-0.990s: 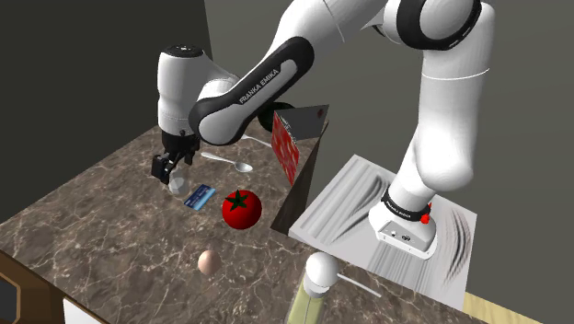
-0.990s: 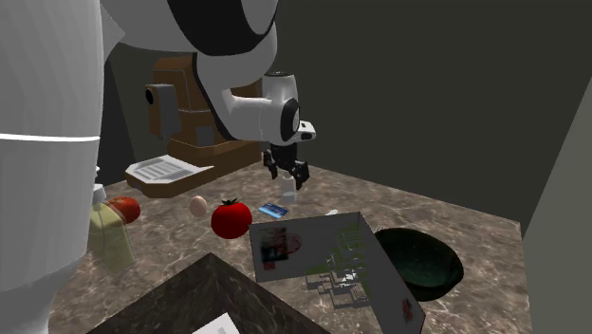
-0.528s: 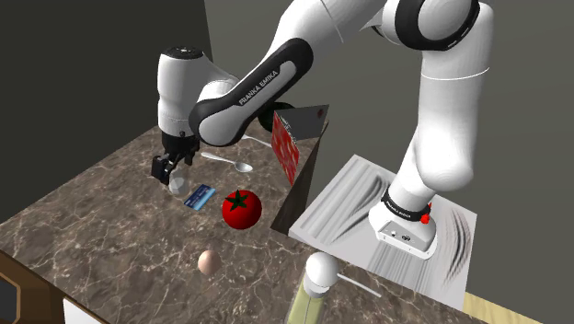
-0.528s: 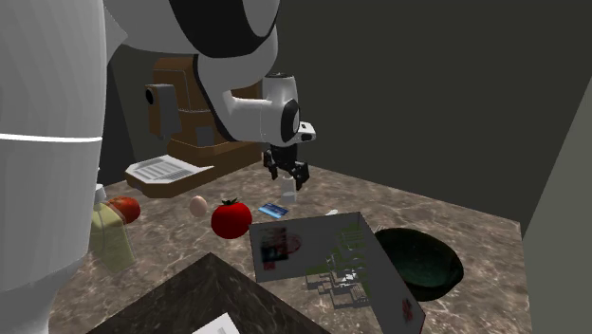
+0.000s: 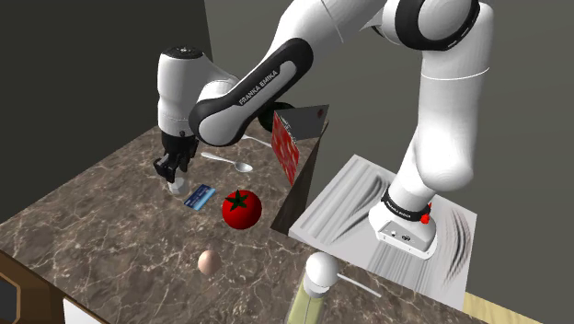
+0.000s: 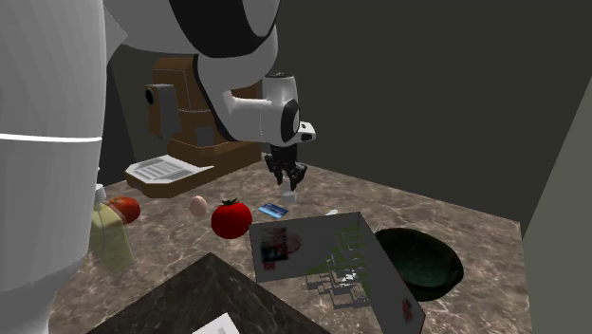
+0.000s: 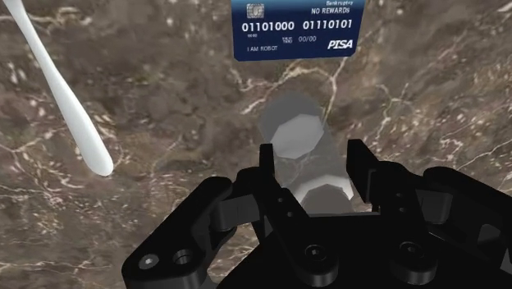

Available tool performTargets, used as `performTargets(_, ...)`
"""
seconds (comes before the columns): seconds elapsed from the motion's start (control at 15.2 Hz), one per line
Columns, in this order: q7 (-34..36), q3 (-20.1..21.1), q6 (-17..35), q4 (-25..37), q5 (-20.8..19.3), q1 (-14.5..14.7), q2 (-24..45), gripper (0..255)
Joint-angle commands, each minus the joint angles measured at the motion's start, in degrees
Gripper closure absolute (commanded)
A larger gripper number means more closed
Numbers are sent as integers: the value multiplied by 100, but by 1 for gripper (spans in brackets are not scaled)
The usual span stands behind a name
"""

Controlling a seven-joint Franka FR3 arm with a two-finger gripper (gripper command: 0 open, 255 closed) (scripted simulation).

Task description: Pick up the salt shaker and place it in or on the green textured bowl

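End effector [image 7: 312,153] snug on salt shaker [image 7: 294,130] — beside bank card [image 7: 295,29]

The hand [image 5: 171,173] has drawn its fingers [image 7: 267,168] together. They now clasp the salt shaker [image 7: 297,138] between them.

One shaker [image 7: 295,135], one bowl [image 6: 422,258], one egg [image 5: 209,262]

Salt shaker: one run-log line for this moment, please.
phase: grasp | tool shut on salt shaker | shaker standing on counter | green bowl: waiting
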Motion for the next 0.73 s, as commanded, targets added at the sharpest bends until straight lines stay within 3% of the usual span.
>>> performTargets(0.0,0,0,0,-2,0,0,2,255)
performTargets(0.66,-143,120,-577,215,232,-91,-379,255)
